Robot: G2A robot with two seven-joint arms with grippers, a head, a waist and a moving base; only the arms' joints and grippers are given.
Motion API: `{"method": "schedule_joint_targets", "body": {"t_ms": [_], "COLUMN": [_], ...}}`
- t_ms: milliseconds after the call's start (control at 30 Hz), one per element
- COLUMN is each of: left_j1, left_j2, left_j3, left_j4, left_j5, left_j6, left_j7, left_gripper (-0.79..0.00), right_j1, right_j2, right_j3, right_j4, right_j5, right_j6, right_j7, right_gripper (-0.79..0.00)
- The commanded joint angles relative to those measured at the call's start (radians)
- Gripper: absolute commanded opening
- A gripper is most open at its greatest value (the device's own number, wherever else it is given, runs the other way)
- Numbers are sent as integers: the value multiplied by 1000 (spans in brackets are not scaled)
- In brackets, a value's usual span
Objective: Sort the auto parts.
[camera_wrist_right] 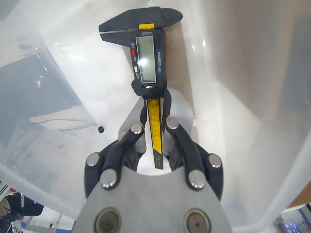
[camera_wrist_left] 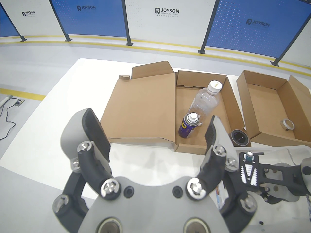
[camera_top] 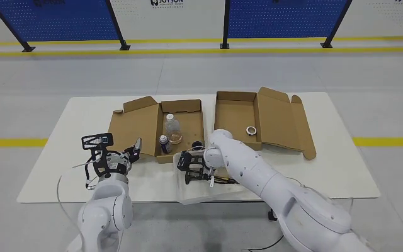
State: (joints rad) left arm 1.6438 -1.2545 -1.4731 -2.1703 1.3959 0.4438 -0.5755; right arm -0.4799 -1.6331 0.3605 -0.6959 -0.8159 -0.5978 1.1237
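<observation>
My right gripper [camera_wrist_right: 155, 107] is shut on the yellow scale bar of a black digital caliper [camera_wrist_right: 145, 59], low inside a translucent plastic bin [camera_wrist_right: 230, 73]. In the top view that gripper [camera_top: 192, 165] sits in the bin [camera_top: 189, 195] at the table's front edge. My left gripper [camera_wrist_left: 153, 122] is open and empty, held above the table in front of the left cardboard box [camera_wrist_left: 201, 76]; the top view shows it [camera_top: 116, 146] left of that box. The box holds a clear plastic bottle [camera_wrist_left: 205, 103] and a blue spray can [camera_wrist_left: 188, 126].
The right cardboard box [camera_top: 233, 120] holds a small silver ring [camera_top: 251, 130]. A black round part [camera_wrist_left: 240, 137] stands in the front right corner of the left box, just behind the bin. Both boxes have flaps spread open. White tabletop lies bare at the far left and right.
</observation>
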Motion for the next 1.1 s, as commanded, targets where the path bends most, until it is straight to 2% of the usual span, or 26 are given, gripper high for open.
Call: {"method": "schedule_joint_targets", "body": {"t_ms": [0,33,333,767,1067], "left_j1": [0,0,0,0,0], "left_j2": [0,0,0,0,0], "left_j3": [0,0,0,0,0], "left_j4": [0,0,0,0,0], "left_j5": [0,0,0,0,0], "left_j6": [0,0,0,0,0], "left_j7": [0,0,0,0,0], "left_gripper": [0,0,0,0,0], "right_j1": [-4,-5,-13,-28,-36], "right_j2": [3,4,13,13,-3], "right_j3": [4,7,21,27,28], "right_j4": [-7,-11,-50,-72,-30], "right_j5": [1,1,-8,-59,-65], "right_j6": [3,5,8,47,54], "right_j7": [9,12,23,-26,-68], "right_gripper": [-616,-563,-471,-440,-465]}}
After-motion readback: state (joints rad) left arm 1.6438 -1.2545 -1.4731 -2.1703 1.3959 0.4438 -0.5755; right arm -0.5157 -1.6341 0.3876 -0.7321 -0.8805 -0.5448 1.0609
